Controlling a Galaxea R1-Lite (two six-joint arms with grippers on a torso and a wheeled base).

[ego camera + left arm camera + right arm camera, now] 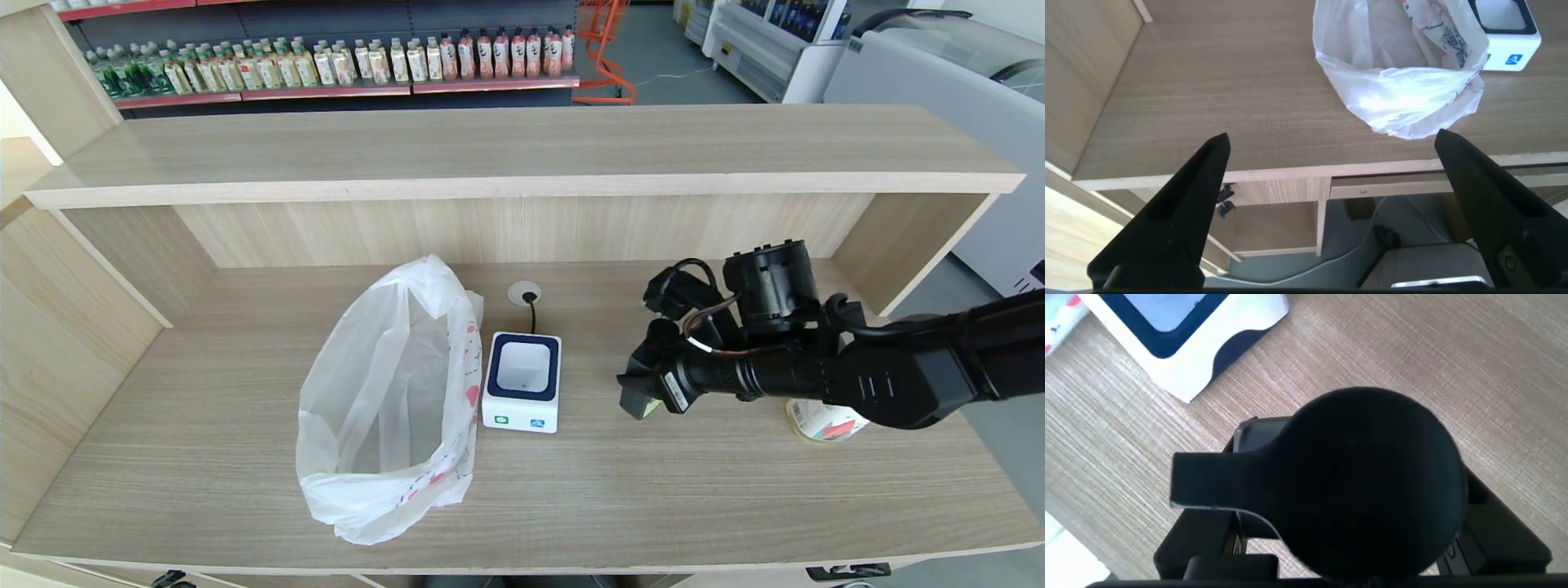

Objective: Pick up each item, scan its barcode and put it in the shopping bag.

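Shopping bag [384,392] looks empty, cup [820,422] behind right hand [638,396] (its grip unreadable) not yet scanned, barcode scanner [521,416] just ahead; left hand [1331,155] spread, holding nothing.

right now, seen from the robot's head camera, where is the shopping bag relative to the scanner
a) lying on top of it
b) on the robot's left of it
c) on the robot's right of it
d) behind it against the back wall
b, the shopping bag stands open close beside the white and blue scanner, on the scanner's left side.
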